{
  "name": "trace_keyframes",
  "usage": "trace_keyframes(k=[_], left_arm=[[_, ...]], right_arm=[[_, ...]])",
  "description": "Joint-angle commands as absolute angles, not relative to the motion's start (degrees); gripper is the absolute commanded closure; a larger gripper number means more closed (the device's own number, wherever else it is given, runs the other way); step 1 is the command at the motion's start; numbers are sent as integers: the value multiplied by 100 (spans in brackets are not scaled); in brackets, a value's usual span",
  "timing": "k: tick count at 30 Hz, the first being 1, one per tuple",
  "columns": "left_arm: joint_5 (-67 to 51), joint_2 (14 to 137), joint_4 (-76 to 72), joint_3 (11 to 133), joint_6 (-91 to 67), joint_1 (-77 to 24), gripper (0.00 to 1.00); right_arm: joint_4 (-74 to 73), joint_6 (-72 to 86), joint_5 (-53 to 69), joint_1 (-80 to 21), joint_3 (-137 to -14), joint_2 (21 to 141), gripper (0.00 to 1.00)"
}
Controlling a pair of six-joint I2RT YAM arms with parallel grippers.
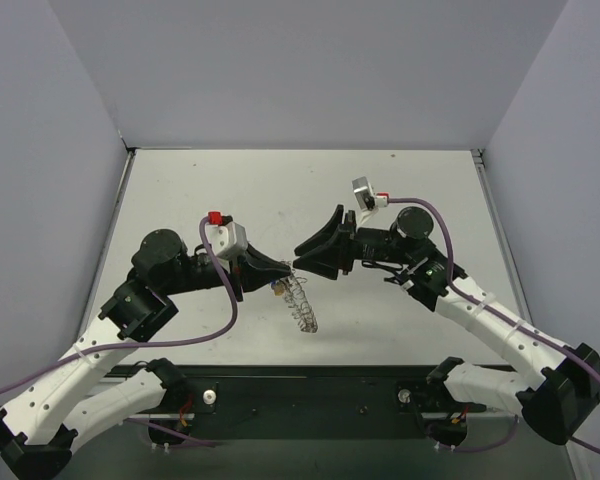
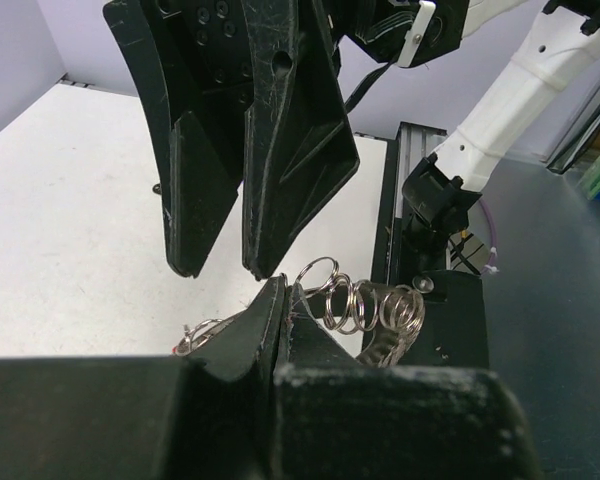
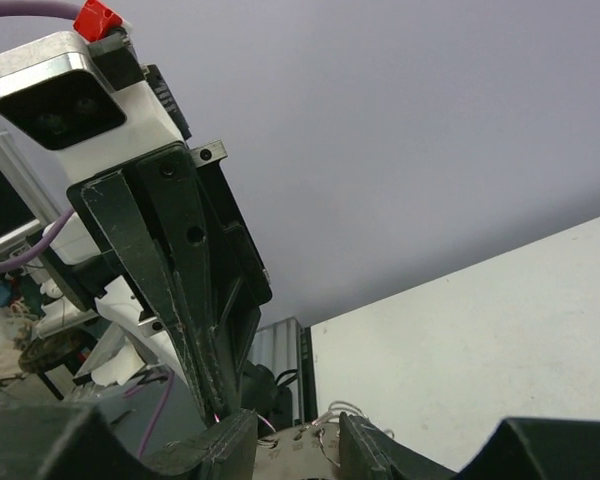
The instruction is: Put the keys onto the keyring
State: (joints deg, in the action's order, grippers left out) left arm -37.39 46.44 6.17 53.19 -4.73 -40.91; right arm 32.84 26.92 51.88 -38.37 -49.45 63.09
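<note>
Two hands: left hand point(image 1: 287, 270) clenched on keyring point(image 1: 302, 305), coils dangling below it; right hand point(image 1: 299, 261) half parted, gripping nothing, just beside it.

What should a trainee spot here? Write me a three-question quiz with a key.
1. True or false: the right fingers are pressed fully shut.
2. Which fingers pinch the keyring?
3. Where do the two arms meet? A) at the back wall B) over the middle of the table C) down by their bases
Key: 1 false, a gap shows between them. 2 the left fingers. 3 B.
</note>
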Motion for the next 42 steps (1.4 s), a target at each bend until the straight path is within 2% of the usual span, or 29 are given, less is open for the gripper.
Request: trace_keyframes(k=[1, 6, 12, 29, 32, 33, 34, 41, 42], left_arm=[[-3815, 4570, 79, 5537, -510, -4113, 100], [-3840, 4614, 88, 5616, -457, -4113, 100], [-3876, 4667, 325, 5739, -378, -4113, 100], [-4087, 4667, 88, 5783, -457, -4113, 100], [-4104, 4676, -112, 5739, -536, -4105, 100], [-4113, 4684, -123, 5731, -536, -4113, 100], [-4131, 4702, -132, 5739, -554, -4113, 100], [-3799, 4606, -150, 5739, -606, -4104, 100], [-3692, 4571, -115, 5731, -624, -4104, 90]], right_arm=[[3832, 2576, 5642, -3990, -5256, 6258, 64], [3744, 2505, 5695, -4017, -5221, 6126, 69], [3455, 2233, 5493, -3999, -5150, 5818, 69], [3209, 2119, 5959, -4139, -5335, 6170, 70], [3164, 2092, 5968, -4166, -5361, 6196, 76], [3155, 2083, 5976, -4183, -5370, 6188, 93], [3138, 2083, 5977, -4192, -5388, 6188, 100], [2936, 1986, 5941, -4210, -5441, 6188, 100], [2936, 1986, 5933, -4219, -5440, 6179, 100]])
